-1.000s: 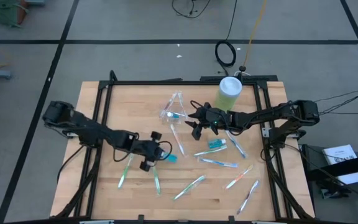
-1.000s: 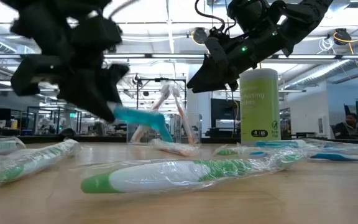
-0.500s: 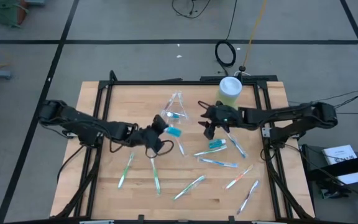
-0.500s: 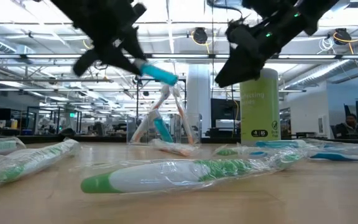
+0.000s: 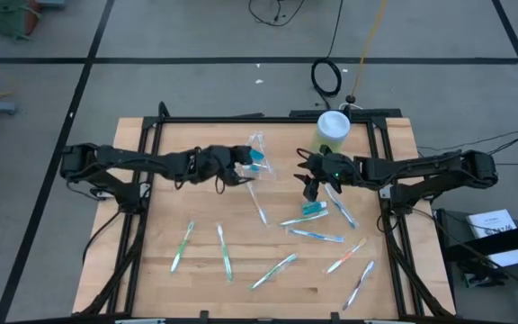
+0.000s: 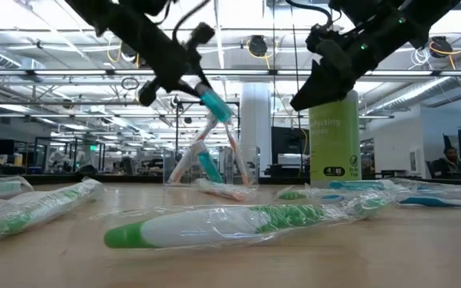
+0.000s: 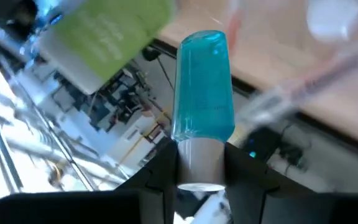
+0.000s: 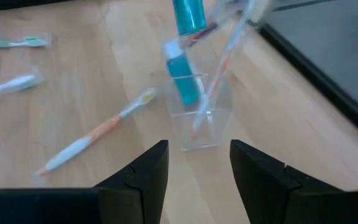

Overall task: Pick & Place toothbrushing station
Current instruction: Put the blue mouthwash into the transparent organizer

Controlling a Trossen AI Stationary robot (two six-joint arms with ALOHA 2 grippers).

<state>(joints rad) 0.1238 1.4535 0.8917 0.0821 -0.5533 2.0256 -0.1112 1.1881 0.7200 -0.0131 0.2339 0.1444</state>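
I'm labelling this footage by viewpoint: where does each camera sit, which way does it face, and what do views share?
High view: overhead, straight down on the table; both arms, left claw, right claw.
Low view: table-top height, level across scattered toothbrushes into the room; arms enter from above.
Left wrist view: past its own fingers, shut on a teal tube.
Right wrist view: past its open fingers toward the clear container.
High, low and right wrist views share that container and tube.
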